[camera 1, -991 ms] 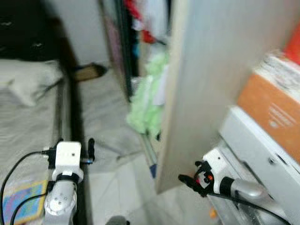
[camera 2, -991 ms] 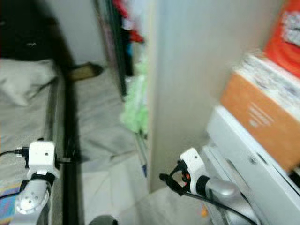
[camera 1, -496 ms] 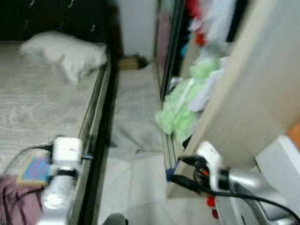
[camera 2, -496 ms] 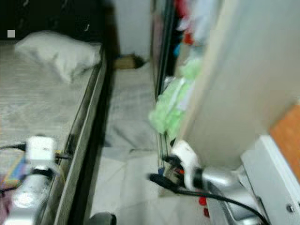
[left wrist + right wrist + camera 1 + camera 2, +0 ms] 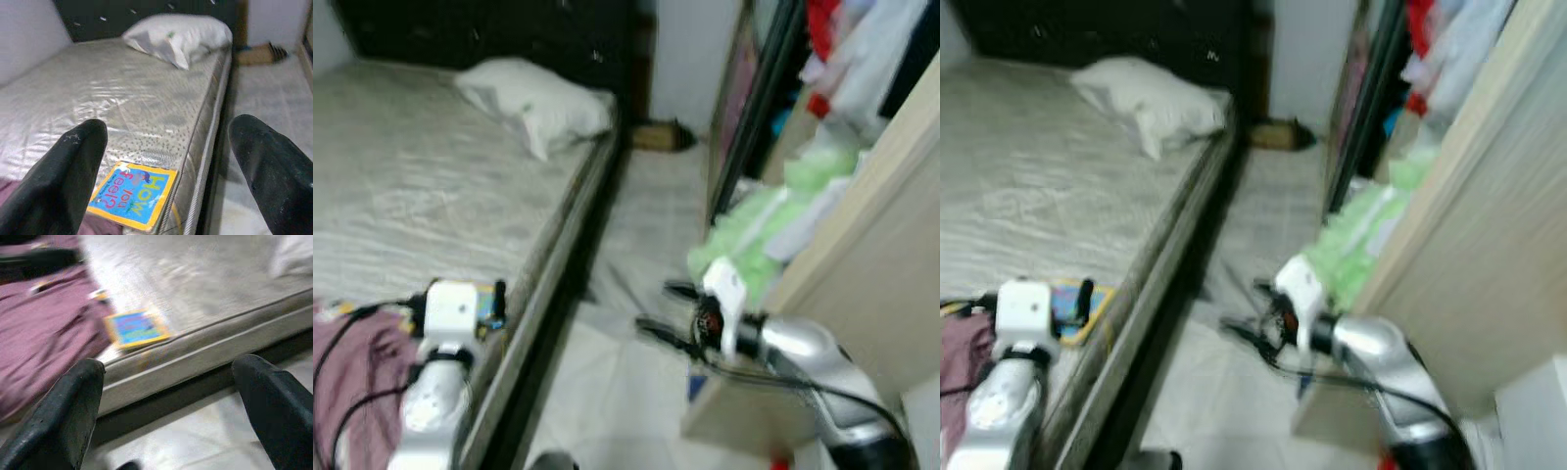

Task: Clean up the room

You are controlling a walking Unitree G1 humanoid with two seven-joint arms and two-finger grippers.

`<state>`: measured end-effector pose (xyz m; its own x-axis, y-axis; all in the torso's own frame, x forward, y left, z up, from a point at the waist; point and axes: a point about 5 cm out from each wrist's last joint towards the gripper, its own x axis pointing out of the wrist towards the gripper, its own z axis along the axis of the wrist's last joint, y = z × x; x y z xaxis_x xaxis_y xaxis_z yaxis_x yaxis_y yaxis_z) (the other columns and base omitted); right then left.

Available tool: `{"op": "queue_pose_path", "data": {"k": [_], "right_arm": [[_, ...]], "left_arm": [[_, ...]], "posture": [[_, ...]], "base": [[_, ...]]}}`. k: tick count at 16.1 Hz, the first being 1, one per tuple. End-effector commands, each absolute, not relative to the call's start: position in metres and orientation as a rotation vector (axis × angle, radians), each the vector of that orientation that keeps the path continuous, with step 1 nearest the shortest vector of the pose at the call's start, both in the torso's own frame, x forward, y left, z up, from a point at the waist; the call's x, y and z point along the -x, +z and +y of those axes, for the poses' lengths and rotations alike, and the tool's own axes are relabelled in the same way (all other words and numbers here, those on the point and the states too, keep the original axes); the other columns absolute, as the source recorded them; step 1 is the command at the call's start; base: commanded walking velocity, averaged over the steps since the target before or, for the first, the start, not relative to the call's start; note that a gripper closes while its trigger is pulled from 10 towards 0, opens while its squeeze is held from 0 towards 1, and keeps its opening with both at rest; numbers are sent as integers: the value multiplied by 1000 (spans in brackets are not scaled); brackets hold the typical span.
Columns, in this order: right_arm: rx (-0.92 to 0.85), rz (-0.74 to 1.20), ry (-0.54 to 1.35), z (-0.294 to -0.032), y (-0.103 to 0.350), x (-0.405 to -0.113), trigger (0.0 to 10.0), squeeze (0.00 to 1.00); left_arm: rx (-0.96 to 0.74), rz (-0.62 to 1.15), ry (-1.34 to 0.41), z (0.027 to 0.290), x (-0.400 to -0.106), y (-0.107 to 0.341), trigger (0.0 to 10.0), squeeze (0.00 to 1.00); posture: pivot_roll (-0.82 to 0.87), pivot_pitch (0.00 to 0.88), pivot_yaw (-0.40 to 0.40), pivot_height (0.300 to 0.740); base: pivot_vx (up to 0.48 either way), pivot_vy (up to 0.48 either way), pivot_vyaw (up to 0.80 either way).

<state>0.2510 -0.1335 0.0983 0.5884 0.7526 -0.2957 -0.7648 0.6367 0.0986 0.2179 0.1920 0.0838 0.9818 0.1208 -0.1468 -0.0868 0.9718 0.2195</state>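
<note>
**View has swung from the wardrobe to the bed**

Over the last second your head camera has turned left: the wardrobe panel (image 5: 862,264) and the orange box that took up much of the picture have slid to the right edge or out of it, and the bed (image 5: 421,186) with its pillow (image 5: 538,103) now takes the left half. That is the camera turning, not the things moving.

What it brings into reach is clutter on the near corner of the mattress: a picture book (image 5: 134,193) with a yellow border lying flat by the edge, and a purple cloth spread just beside it.

Your left gripper (image 5: 166,171) hangs above that corner, fingers spread wide and empty, with the book between them in the wrist view. Your right gripper (image 5: 661,308) is out over the floor in the aisle between bed and wardrobe, also wide and holding nothing; its wrist camera looks across at the book and the purple cloth.

A heap of green cloth (image 5: 754,240) spills from the wardrobe foot.

Likely you are lining up on the bed items; nothing is grasped yet.
</note>
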Motion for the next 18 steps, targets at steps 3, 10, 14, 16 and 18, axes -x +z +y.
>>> {"op": "queue_pose_path", "data": {"k": [3, 10, 14, 16, 18], "right_arm": [[31, 182, 700, -128, 112, -266, 10000, 0], [-4, 76, 541, -110, 115, -268, 10000, 0], [55, 20, 477, -114, 117, -271, 10000, 0], [58, 19, 434, -118, 115, -271, 10000, 0], [44, 6, 423, -117, 115, -272, 10000, 0]], "left_arm": [[-204, 166, 96, 188, -219, 83, 10000, 0], [-176, 128, 92, 183, -223, 86, 10000, 0], [-118, 102, 106, 180, -226, 89, 10000, 0], [-114, 91, 110, 181, -227, 90, 10000, 0], [-130, 75, 103, 180, -229, 92, 10000, 0]], "posture": [[-4, 0, -46, 740], [-15, 0, -27, 740], [-18, 0, -25, 740], [-11, 0, -30, 740], [-7, 0, -27, 740]], "base": [[0, 0, 800], [0, 0, 800], [0, 0, 800], [0, 0, 800], [0, 0, 800]]}}
